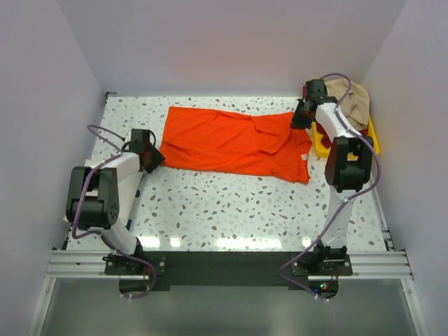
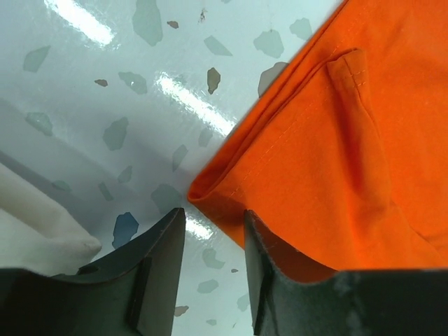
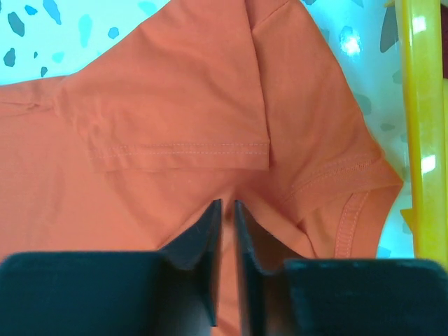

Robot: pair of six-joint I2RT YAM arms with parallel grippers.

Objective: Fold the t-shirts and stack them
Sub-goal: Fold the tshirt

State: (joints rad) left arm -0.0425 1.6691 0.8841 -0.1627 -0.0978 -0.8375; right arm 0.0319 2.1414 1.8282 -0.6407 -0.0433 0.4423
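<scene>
Two grippers sit at opposite ends of the orange tee (image 1: 231,140), which lies spread across the middle of the table (image 1: 231,210) with its right part doubled over itself. The left gripper (image 2: 213,218) has its jaws apart at the tee's left corner. The folded hem corner lies just ahead of the tips, one finger over the cloth edge and the other over bare table. The right gripper (image 3: 226,206) is low over the tee near a sleeve and the collar, jaws only a slit apart, with no cloth visibly pinched between them. Just beside it stands the yellow tray (image 1: 374,143), a beige tee (image 1: 353,101) heaped in it.

The step in hand looks like taking hold for the next fold. To do it well, the left gripper should ease forward until both hem layers lie between its fingers, then close firmly before lifting. The right gripper probably needs to open wider and press down to catch the edge. Both ends should then rise together, with the cloth kept taut and clear of the tray rim.
</scene>
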